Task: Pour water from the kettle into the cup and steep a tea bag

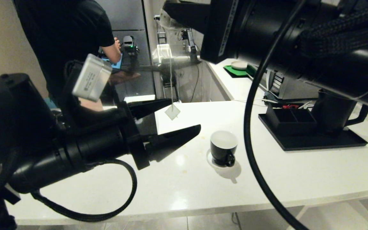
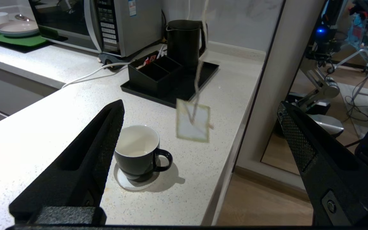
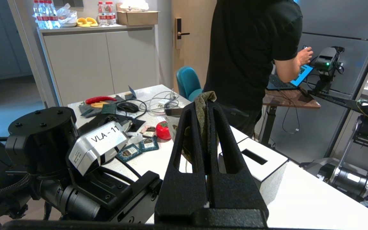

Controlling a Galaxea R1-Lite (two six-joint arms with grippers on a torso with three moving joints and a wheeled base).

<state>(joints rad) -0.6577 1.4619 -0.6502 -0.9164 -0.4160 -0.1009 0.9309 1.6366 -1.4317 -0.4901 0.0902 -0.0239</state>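
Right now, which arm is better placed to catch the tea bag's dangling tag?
Left. The left gripper is open, and the tag appears to hang between its fingers. The right gripper is shut on the tea bag, so it's occupied.

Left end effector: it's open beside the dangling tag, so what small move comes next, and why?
Probably ease the left end effector in around the paper tag and close. The right end effector is shut on the tea bag, whose string hangs down with the tag swinging between the open fingers, off to the side of the cup. Catching it would steady the bag for lowering.
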